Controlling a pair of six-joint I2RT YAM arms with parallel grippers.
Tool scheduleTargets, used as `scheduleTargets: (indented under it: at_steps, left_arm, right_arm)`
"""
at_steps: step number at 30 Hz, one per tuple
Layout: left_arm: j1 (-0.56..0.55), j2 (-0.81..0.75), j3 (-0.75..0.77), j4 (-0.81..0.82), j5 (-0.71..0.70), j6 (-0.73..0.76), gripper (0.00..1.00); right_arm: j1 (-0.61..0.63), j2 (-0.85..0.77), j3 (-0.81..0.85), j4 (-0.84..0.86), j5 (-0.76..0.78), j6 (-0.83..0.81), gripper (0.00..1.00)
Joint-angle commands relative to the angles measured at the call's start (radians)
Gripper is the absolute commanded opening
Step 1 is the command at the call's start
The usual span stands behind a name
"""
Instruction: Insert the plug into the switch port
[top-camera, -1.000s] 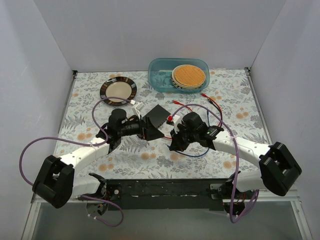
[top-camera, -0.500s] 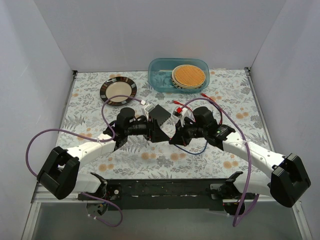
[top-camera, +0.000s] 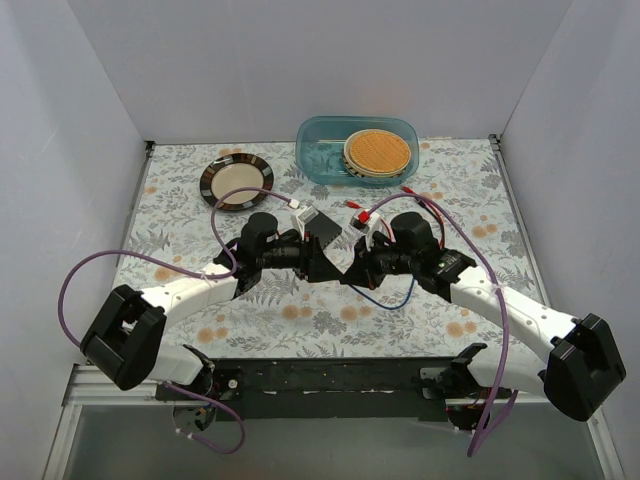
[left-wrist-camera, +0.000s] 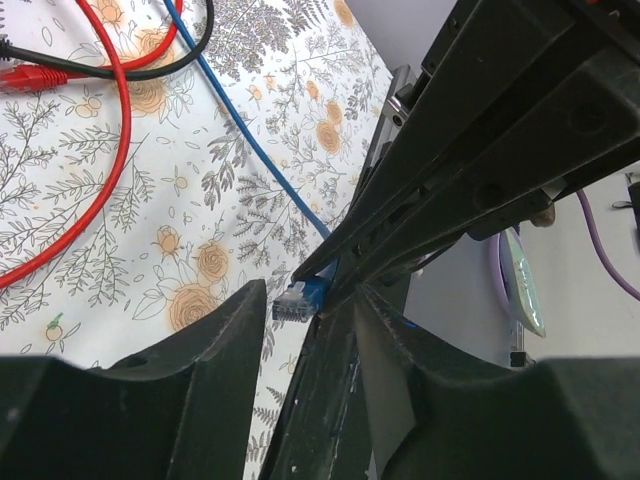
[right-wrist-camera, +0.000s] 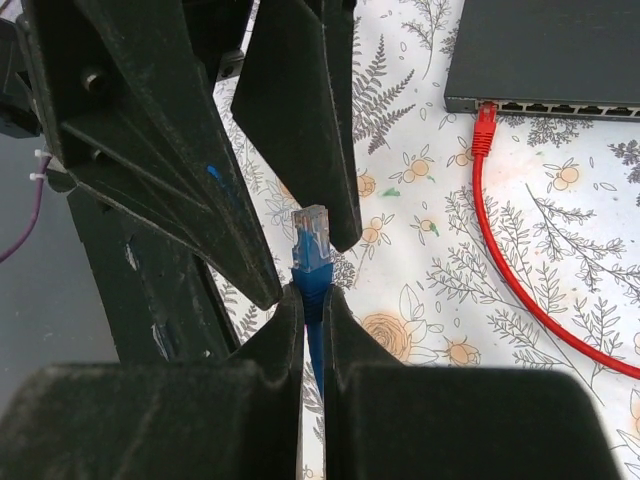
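The blue plug (right-wrist-camera: 311, 235) has a clear tip and points away from the right wrist camera. My right gripper (right-wrist-camera: 313, 295) is shut on its blue boot. My left gripper (left-wrist-camera: 310, 300) faces it, and the plug (left-wrist-camera: 298, 300) sits in its jaws, which stand partly apart with gaps showing. Its fingers (right-wrist-camera: 300, 120) flank the plug tip. In the top view the two grippers, left (top-camera: 322, 262) and right (top-camera: 352, 272), meet at mid-table. Just behind them lies the dark grey switch (top-camera: 325, 228). The switch port row (right-wrist-camera: 560, 107) has a red plug (right-wrist-camera: 484, 125) in one socket.
A blue cable (top-camera: 385, 300) trails from the plug toward the near edge. Red cables (top-camera: 420, 200) loop to the right of the switch. A round plate (top-camera: 236, 181) sits at the back left. A blue-green tub (top-camera: 320, 150) holding a woven disc stands at the back centre.
The left gripper has moved a little sideways, and the right gripper has risen. The left jaws have narrowed from wide open to partly closed around the plug tip. The right grip is unchanged.
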Motion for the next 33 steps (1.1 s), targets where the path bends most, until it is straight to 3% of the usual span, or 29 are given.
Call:
scheduleTargets:
  at_steps: [1,5,6,7,10,11,14,16,20,25,33]
  left_arm:
    - [-0.007,-0.002,0.032,-0.014,-0.02,0.018,0.38]
    - [-0.009,0.001,0.034,-0.011,-0.028,0.017,0.19]
    - [-0.009,0.001,0.035,-0.013,-0.029,0.017,0.06]
    - [-0.009,0.001,0.034,-0.011,-0.034,0.018,0.0]
    - [-0.009,-0.019,0.029,-0.014,-0.061,0.026,0.0]
    - [-0.009,-0.026,0.019,-0.008,-0.058,0.033,0.0]
    - [-0.009,-0.071,-0.001,-0.014,-0.067,0.064,0.0]
    - [-0.009,-0.095,-0.014,-0.013,-0.058,0.089,0.0]
    - [-0.009,-0.161,-0.051,0.022,-0.038,0.109,0.0]
    - [-0.009,-0.203,-0.081,0.091,0.024,0.095,0.0]
    - [-0.009,-0.197,-0.069,0.113,0.04,0.067,0.0]
  right_arm:
    - [0.0,-0.036,0.044,0.031,-0.005,0.013,0.01]
    - [0.0,-0.036,0.041,0.039,-0.014,0.018,0.01]
    - [0.0,-0.036,0.039,0.042,-0.015,0.019,0.01]
    - [0.0,-0.037,0.039,0.044,-0.019,0.019,0.01]
    - [0.002,-0.04,0.041,0.038,-0.028,0.016,0.04]
    - [0.0,-0.042,0.044,0.03,-0.025,0.01,0.2]
    - [-0.017,-0.054,0.051,-0.01,-0.02,-0.013,0.42]
    - [-0.034,-0.07,0.045,-0.004,-0.038,-0.022,0.48]
    - [-0.116,-0.099,0.018,0.085,-0.22,0.005,0.72]
    - [-0.15,-0.065,-0.018,0.27,-0.455,0.139,0.77]
    - [-0.15,0.004,-0.022,0.375,-0.534,0.214,0.72]
